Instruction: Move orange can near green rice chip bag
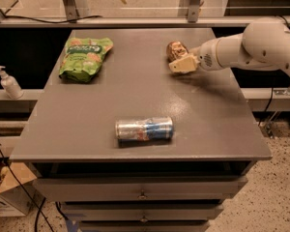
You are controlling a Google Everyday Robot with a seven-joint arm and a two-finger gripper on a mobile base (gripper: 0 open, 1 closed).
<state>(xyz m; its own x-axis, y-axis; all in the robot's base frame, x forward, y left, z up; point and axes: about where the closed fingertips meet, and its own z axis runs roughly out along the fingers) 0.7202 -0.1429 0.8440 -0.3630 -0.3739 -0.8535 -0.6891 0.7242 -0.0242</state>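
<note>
**Orange can at gripper, back right of table**

Orange can point(176, 49): brown-orange and tan pattern, tilted, at the back right of the table point(135, 88), well in from the right edge. No lettering legible on it.

Gripper point(178, 61): reaches in from the right on a white arm point(251, 45), closing on the orange can, with a tan finger point(184, 65) across the can's lower front.

Bag point(84, 57): flat at back left, light green, with a dark green band near the top. Pale lettering on the band is unreadable; pale round chips are pictured below it. It lies well apart from the orange can, with bare tabletop between them.

Silver can point(144, 128): on its side near the front edge, centre, silver and blue. Print is unreadable.

Table: matte grey top, faint glare right of centre, drawers point(142, 190) below.

Surroundings: a pump bottle point(9, 82) stands on a ledge left of the table, a cardboard box point(5, 199) sits at lower left, and the floor point(275, 192) is speckled.
</note>
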